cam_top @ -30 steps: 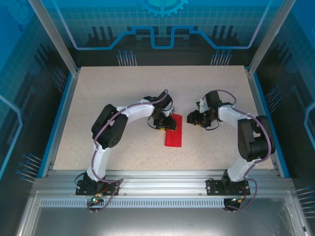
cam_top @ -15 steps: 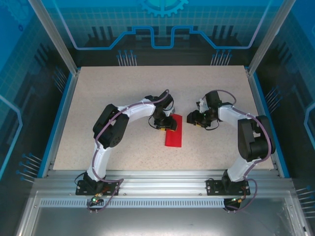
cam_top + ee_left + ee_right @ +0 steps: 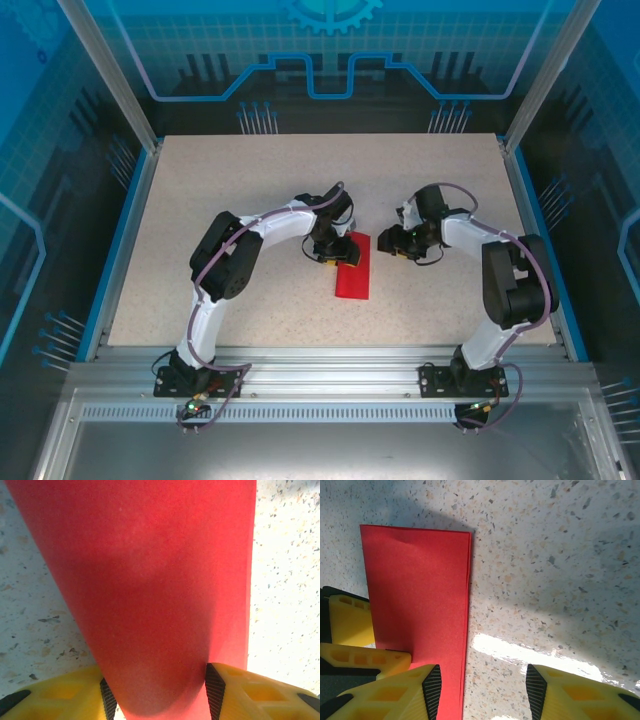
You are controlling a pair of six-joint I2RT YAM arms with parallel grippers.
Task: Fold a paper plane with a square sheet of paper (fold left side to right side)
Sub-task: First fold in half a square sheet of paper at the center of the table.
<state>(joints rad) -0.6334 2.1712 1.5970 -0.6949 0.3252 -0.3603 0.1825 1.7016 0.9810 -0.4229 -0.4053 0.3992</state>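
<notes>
Lying flat on the speckled table (image 3: 250,180), just toward 5 o'clock of its centre: the square sheet of paper (image 3: 353,272), folded to a tall narrow rectangle with long sides running 12 to 6 o'clock in the top view. Shows two stacked layer edges along one long side in the right wrist view.

At the sheet's 11 o'clock corner: the left gripper (image 3: 338,253). Stands about half open. Has red paper spanning the whole gap between its black pads (image 3: 215,692) in the left wrist view, and more of the sheet beneath one yellow finger (image 3: 270,690). Clamps nothing that can be made out.

At 2 o'clock of the sheet, just beside its far end: the right gripper (image 3: 393,240). Stands about half open too, holding nothing. Frames the sheet's layered edge and bare table between its finger pads (image 3: 431,690), one pad over the sheet; touching or not, cannot tell.
</notes>
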